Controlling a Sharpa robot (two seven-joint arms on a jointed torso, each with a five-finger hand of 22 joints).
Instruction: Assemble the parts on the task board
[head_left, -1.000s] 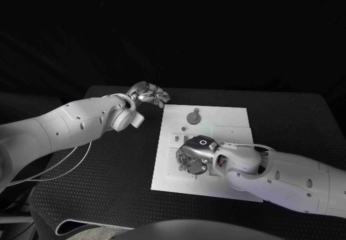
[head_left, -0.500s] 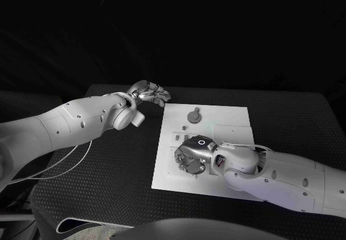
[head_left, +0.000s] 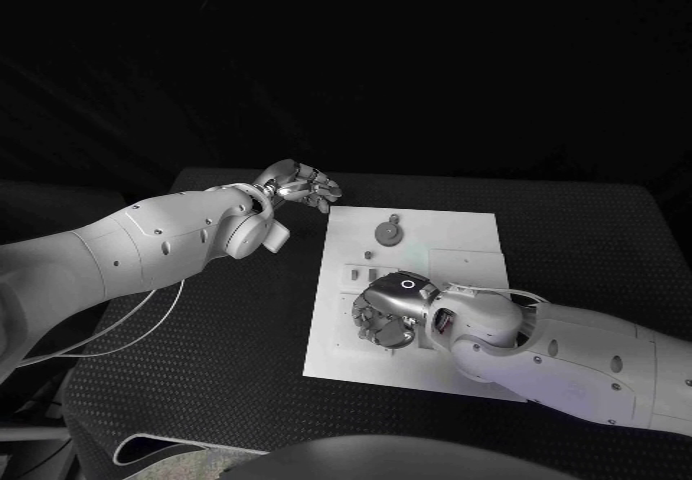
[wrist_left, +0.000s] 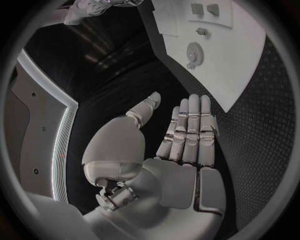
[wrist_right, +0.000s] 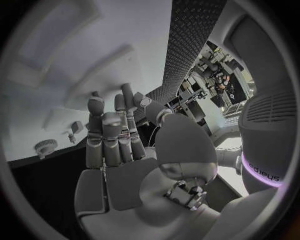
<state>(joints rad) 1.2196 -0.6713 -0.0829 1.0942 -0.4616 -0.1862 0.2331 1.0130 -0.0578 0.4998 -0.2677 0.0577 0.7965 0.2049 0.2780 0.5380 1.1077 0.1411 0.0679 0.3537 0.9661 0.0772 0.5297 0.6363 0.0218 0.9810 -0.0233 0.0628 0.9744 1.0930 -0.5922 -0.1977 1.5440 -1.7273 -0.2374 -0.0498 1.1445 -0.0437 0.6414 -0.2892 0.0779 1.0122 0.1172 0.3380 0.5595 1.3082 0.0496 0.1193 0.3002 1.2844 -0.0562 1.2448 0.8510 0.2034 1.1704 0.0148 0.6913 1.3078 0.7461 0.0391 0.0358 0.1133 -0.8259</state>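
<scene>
The task board (head_left: 433, 290) lies mid-table; its round gear-like part (head_left: 388, 232) sits loose near the far edge, so assembly looks barely begun; the right hand (head_left: 384, 318) hovers low over the board's near half, fingers extended, holding nothing in its wrist view; the left hand (head_left: 299, 187), beyond the board's far-left corner, shows straight-fingered and empty in its wrist view, which also shows the gear's teeth.

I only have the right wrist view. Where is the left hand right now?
Observer: The left hand is off the task board, above the black table just beyond the board's far left corner.
Operator: Is it holding a part?
Observer: No. The left wrist view shows its fingers straight and side by side, with nothing in them.
Operator: Which area of the board is my right hand over?
Observer: The right hand is over the board's near left area, palm down.
</scene>
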